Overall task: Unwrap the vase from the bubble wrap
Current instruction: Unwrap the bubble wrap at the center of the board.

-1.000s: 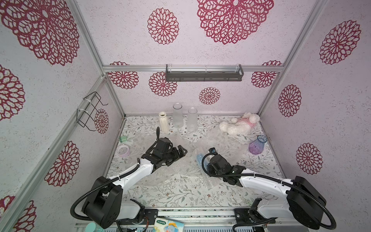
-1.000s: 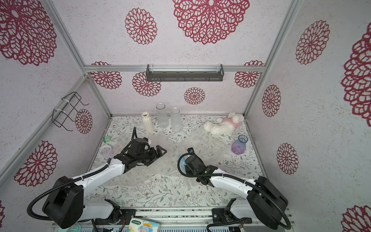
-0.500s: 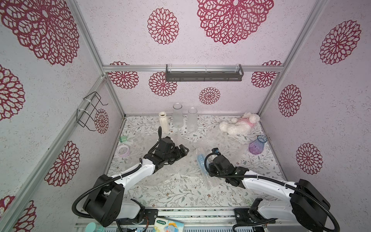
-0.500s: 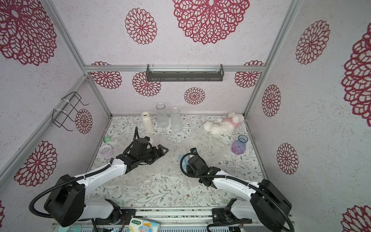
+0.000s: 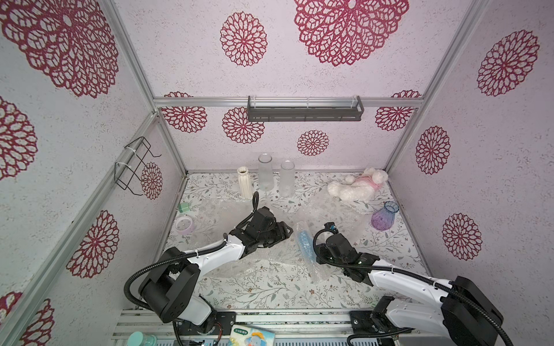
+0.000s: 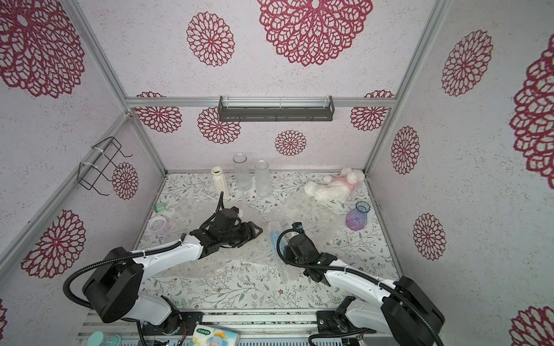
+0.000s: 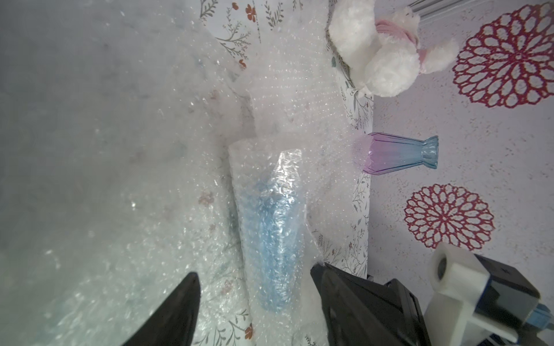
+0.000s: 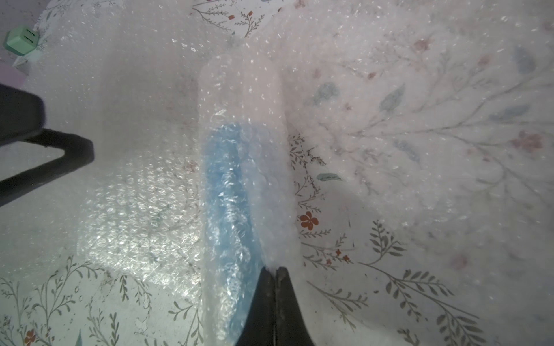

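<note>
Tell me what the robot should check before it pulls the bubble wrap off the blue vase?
1. The vase lies flat: ok.
2. The vase is free of the wrap: not ok, it is rolled up inside.
3. The right jaws hold the wrap: ok, shut on its edge.
4. The left jaws are ready: ok, open, with the vase between them in the left wrist view.
5. The left jaws touch the wrap: cannot tell.
6. The purple vase is out of the way: ok, it stands apart.
</note>
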